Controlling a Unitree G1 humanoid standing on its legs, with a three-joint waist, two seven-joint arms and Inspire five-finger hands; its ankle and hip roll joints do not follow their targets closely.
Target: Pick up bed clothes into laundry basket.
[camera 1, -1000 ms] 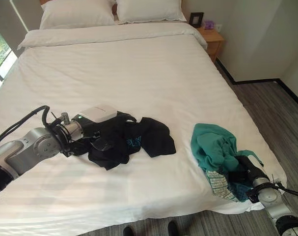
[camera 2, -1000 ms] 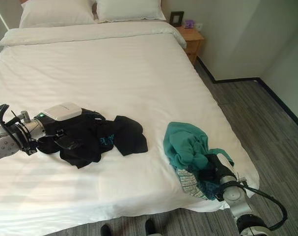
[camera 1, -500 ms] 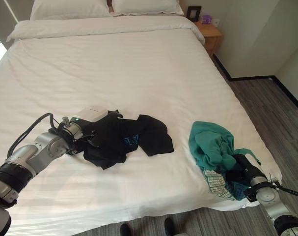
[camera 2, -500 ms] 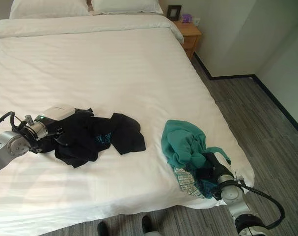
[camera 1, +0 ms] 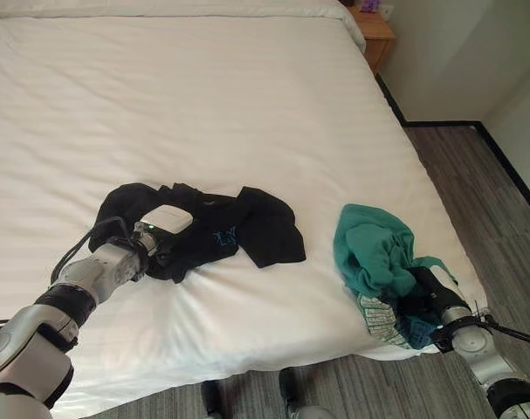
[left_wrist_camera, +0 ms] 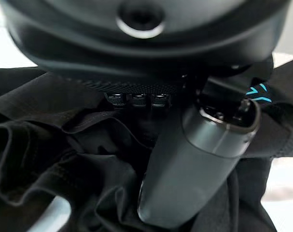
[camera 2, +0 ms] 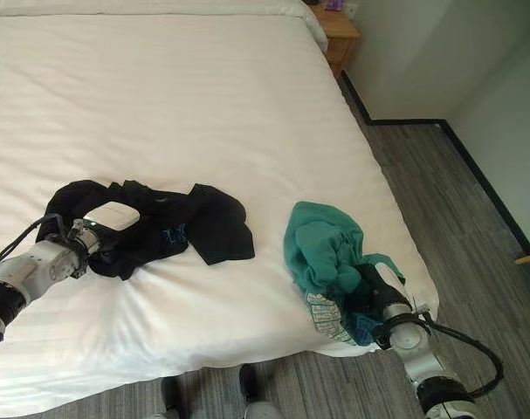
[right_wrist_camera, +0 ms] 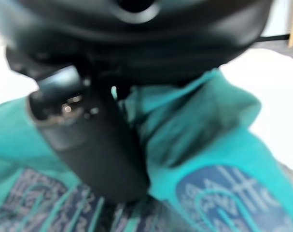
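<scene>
Black clothes (camera 1: pixel 221 231) bunched mid-bed (camera 1: pixel 203 105); left hand (left_wrist_camera: pixel 199 159) buried in them, thumb pressed into folds, but still open. Teal clothes (camera 1: pixel 374 253) heaped near bed's right edge; right hand (right_wrist_camera: pixel 93 145) clamps the teal cloth, thumb on top.

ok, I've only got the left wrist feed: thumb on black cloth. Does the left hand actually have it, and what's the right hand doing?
Observer: The left hand is open on the black garment, which lies crumpled on the white bed, not lifted.
Operator: And the right?
Observer: The right hand is buried in the teal garment at the bed's near right corner; its wrist view shows the thumb pressed onto the cloth.
Operator: Garments touching?
Observer: No, bare sheet lies between them.
</scene>
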